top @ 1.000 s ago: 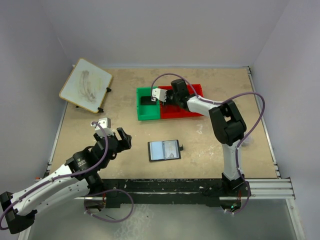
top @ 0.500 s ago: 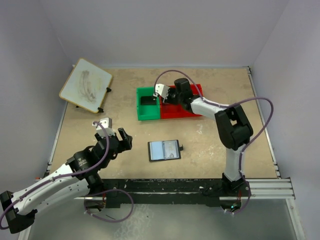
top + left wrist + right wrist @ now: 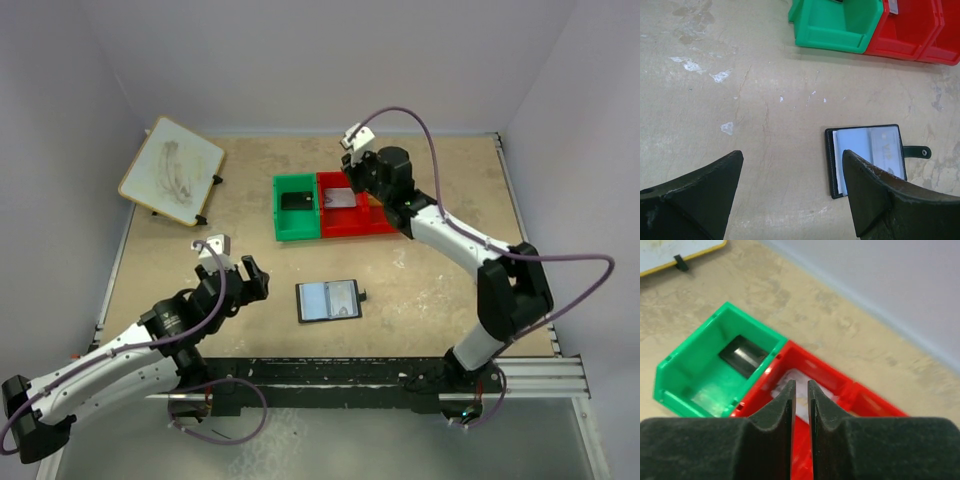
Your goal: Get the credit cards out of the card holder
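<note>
Black outside and pale grey-blue inside, the card holder (image 3: 328, 300) lies open and flat on the bench (image 3: 440, 285), near its front edge and well apart from both bins. One dark credit card (image 3: 295, 200) lies in the green bin (image 3: 283, 226). A pale flat item (image 3: 341, 197) lies in the adjoining red bin (image 3: 368, 229).

The right end effector (image 3: 800, 385) hangs above the red bin, jaws narrow, with nothing between them. The left end effector (image 3: 250, 278) hovers just left of the holder, jaws wide and empty.

Step in hand, as judged: between moves. No card appears to sit in the holder's right pocket. The next move calls for lowering the right end effector into the red bin.
</note>
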You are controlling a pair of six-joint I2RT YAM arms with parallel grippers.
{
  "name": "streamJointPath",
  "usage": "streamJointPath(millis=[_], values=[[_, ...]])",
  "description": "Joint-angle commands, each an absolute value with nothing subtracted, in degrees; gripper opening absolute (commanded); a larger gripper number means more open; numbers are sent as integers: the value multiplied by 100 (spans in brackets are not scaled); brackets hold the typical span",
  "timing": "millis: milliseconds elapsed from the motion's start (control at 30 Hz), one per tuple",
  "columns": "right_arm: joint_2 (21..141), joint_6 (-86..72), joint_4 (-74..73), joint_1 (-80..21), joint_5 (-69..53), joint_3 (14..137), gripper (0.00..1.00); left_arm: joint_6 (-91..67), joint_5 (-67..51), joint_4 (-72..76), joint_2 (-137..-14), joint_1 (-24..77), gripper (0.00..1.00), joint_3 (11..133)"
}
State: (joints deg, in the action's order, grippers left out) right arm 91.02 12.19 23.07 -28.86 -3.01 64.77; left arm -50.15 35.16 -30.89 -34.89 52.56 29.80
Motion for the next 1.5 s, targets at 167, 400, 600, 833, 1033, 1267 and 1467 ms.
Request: streamJointPath(millis=[167, 400, 600, 833, 1033, 1267, 1467], values=[[10651, -709, 220, -2955, -399, 7794, 13, -5025, 3397, -2729, -3714, 5256, 78, 3195], [11433, -995, -348, -2977, 168, 8446, 13, -5058, 3501, -2872, -3543, 5256, 78, 3190], [11871, -970, -469, -2985, 611, 8813, 13, -5053, 3529, -2938, -3536, 5256, 78, 3207], [12151, -913, -697, -3011, 739, 9179, 14, -5028, 3613, -3079, -3511, 5256, 78, 3301], [12004, -924, -598, -3045, 574, 9027, 15, -5052, 3683, -3078, -3445, 5256, 78, 3261], [11988, -1019, -612, -3125, 512, 8879, 15, -5017, 3657, -3032, -3555, 5254, 78, 3288], [12200, -1071, -625, -3131, 685, 9017, 15, -5010, 3644, -3023, -3552, 5256, 78, 3288]])
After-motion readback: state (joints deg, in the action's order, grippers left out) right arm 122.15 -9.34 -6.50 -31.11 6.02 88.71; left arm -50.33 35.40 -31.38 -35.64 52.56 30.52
